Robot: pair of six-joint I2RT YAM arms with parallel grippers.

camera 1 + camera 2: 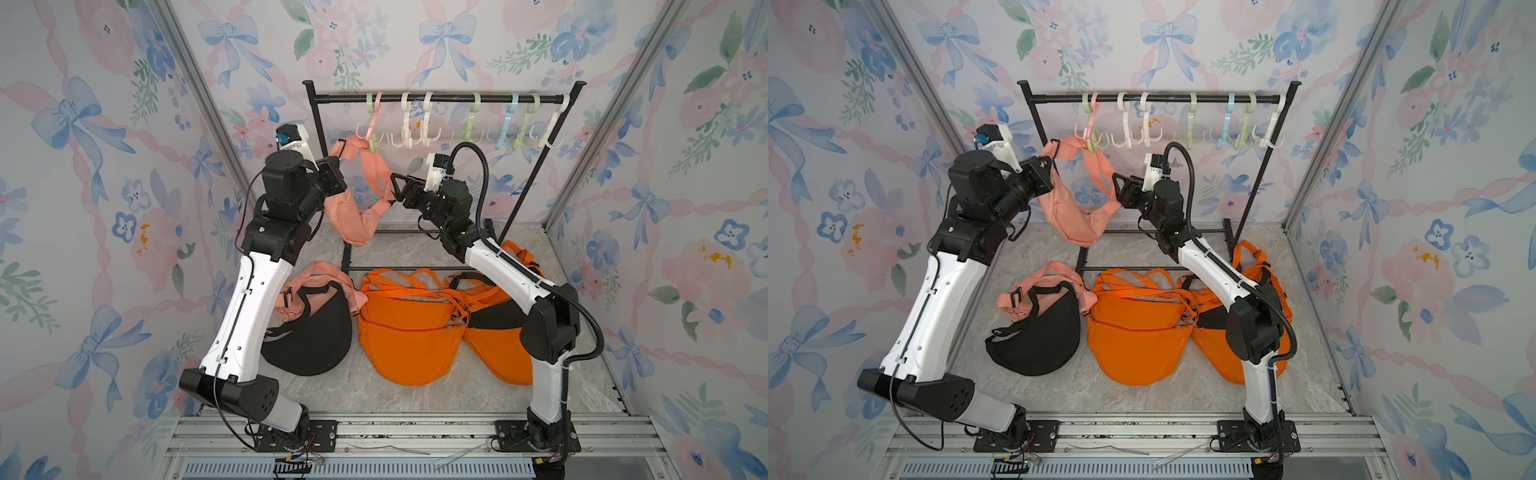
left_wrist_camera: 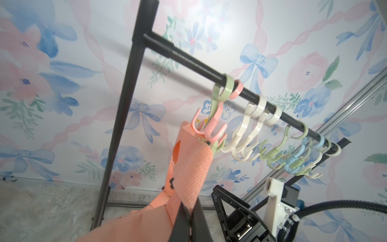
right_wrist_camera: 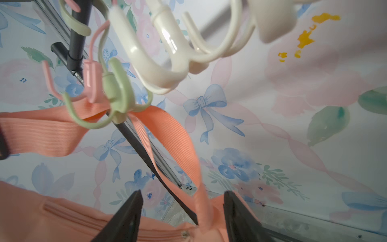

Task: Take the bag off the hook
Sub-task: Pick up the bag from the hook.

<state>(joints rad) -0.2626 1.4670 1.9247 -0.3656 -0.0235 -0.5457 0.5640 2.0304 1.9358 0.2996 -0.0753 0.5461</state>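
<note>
Our left pincer (image 2: 187, 211) is clamped on the strap (image 3: 167, 136) of the peach sling bag (image 1: 353, 220). Our right pincer (image 3: 182, 194) stands apart, with the strap between its jaws. The bag hangs from a pale green hook (image 3: 117, 92) on the black rack (image 1: 440, 99). Below, we see a grey marbled tabletop (image 1: 415, 395) carrying a black bag (image 1: 316, 336) and orange bags (image 1: 407, 349). Bow-and-flower wallpaper (image 1: 83, 166) covers the walls.

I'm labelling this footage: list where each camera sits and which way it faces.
Top views: high in front, looking down at the rack; left arm, left tool, right arm, right tool show.
Left wrist: left arm, looking up the strap to the hooks; its shut tool shows.
Right wrist: under the hooks, looking up; its open fingers show.
Shared: both wrists see the strap.
</note>
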